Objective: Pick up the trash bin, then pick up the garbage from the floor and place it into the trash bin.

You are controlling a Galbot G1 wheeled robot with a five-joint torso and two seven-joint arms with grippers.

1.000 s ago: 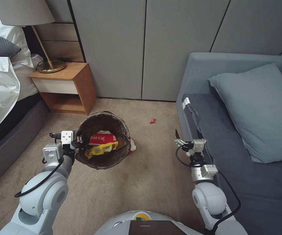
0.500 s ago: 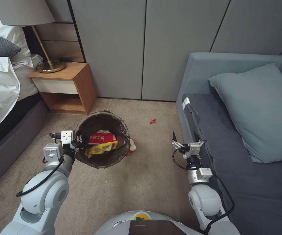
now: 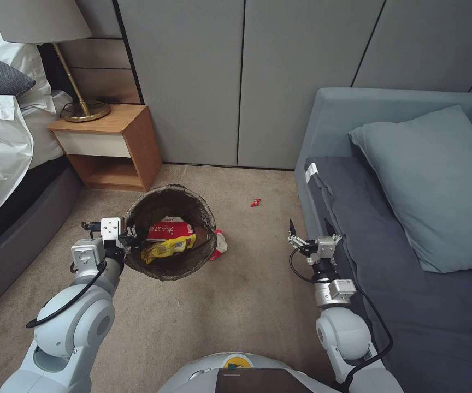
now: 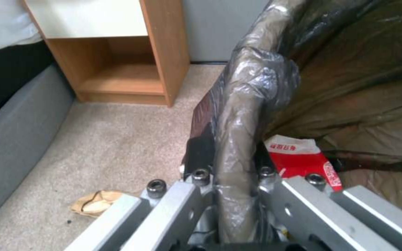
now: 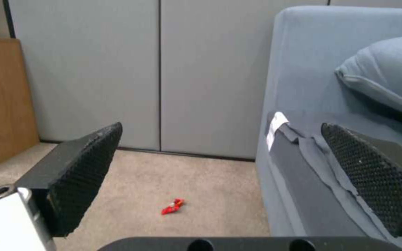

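The trash bin (image 3: 171, 232), already holding wrappers, is gripped at its near-left rim by the left end effector (image 3: 128, 238), while the right end effector (image 3: 308, 229) is held open, a red scrap (image 3: 255, 202) left on the far floor.

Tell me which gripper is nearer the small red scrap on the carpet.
Right. The right gripper hangs open beside the sofa, short of the red scrap; the left gripper clamps the trash bin rim, farther off.

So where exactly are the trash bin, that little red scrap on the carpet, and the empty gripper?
trash bin (image 3: 166, 204): head view, on its bag-lined inner far wall.
little red scrap (image 5: 172, 206): right wrist view, on its middle.
right gripper (image 3: 307, 230): head view, midway between its open fingertips.
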